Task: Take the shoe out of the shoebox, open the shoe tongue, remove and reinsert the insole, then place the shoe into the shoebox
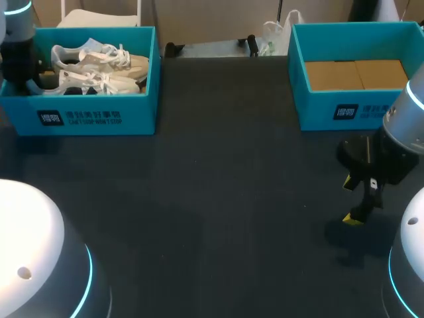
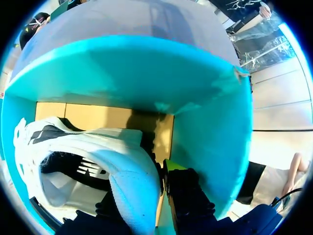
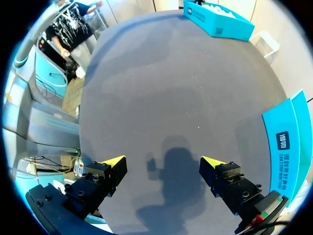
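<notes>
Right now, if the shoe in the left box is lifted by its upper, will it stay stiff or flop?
Probably light for its size: the shoe looks like a padded fabric sneaker. Its upper will likely flex where gripped, while the sole keeps shape. The loose laces may dangle and could catch on the shoebox wall.

Head looks down on table (image 1: 218,199); left wrist view sits inside shoebox (image 2: 132,73).
</notes>
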Robot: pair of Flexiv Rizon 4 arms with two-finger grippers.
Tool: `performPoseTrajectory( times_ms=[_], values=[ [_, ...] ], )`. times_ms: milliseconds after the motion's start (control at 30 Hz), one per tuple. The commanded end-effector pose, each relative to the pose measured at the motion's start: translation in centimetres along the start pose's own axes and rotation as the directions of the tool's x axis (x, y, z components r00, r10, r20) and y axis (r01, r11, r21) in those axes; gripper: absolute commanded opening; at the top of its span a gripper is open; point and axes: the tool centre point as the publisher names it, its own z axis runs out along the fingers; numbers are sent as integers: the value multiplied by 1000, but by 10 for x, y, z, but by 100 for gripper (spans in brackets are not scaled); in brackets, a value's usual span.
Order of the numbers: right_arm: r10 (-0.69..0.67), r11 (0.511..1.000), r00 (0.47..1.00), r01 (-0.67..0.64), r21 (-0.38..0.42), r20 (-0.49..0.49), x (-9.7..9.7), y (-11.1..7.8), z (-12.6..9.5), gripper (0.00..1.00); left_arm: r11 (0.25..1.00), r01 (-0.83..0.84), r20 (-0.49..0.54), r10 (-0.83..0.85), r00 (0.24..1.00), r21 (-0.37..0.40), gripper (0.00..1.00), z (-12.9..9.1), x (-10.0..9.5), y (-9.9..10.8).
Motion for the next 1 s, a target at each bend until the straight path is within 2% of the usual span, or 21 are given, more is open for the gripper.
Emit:
performPoseTrajectory(
  times_ms=[33, 300, 667, 767, 1000],
  values=[
    [1, 1000, 1000, -1, 1, 3, 1, 0, 1, 100, 1000, -2, 18, 2, 1000, -18, 0, -16, 5, -7],
    [1, 1000, 1000, -1, 1, 3, 1, 0, 1, 100, 999, 25, 34, -24, 999, -39, 0, -54, 12, -8],
    [1, 1000, 1000, -1, 1, 3, 1, 0, 1, 100, 995, 61, 34, -58, 998, -75, 0, -127, 23, -15],
    [1, 1000, 1000, -1, 1, 3, 1, 0, 1, 100, 992, 74, 8, -73, 997, -103, 0, -145, 24, -25],
    [1, 1000, 1000, -1, 1, 3, 1, 0, 1, 100, 987, 92, 0, -93, 996, -135, 0, -195, 20, -68]
  ],
)
